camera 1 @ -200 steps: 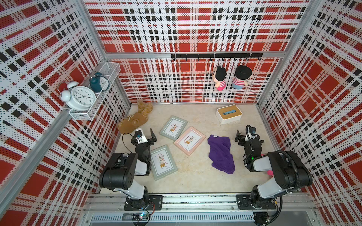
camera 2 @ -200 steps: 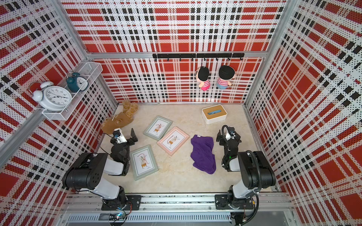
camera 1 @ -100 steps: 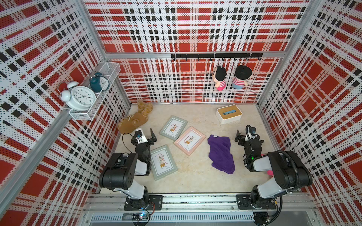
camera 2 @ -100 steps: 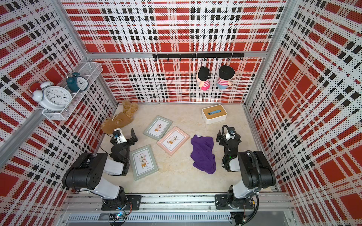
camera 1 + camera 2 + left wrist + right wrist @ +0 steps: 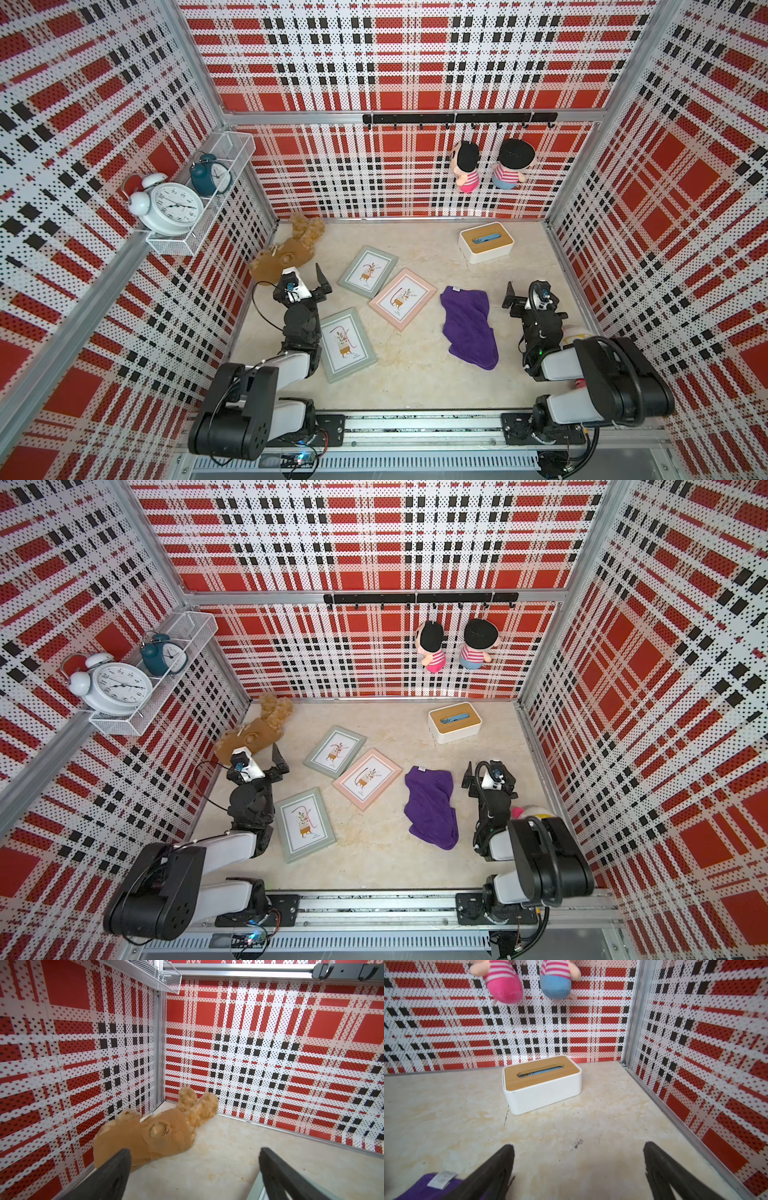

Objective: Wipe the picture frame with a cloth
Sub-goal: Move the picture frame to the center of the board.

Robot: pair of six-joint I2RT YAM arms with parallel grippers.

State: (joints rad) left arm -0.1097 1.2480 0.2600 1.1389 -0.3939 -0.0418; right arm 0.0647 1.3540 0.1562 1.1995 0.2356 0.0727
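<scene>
Three picture frames lie flat on the marble floor in both top views: a grey-green picture frame (image 5: 368,272) at the back, a pink one (image 5: 402,298) beside it, and a second grey-green frame (image 5: 345,344) next to my left arm. The purple cloth (image 5: 469,322) (image 5: 432,808) lies crumpled right of the pink frame, its white tag (image 5: 441,1179) at the far end. My left gripper (image 5: 305,276) (image 5: 193,1153) hovers open and empty near the plush toy. My right gripper (image 5: 525,293) (image 5: 578,1151) stands open and empty just right of the cloth.
A brown plush toy (image 5: 286,253) (image 5: 149,1138) lies in the back left corner. A white tissue box with a wooden lid (image 5: 485,242) (image 5: 543,1082) sits at the back right. Two dolls (image 5: 467,166) hang on the back wall. A wire shelf (image 5: 226,145) holds clocks.
</scene>
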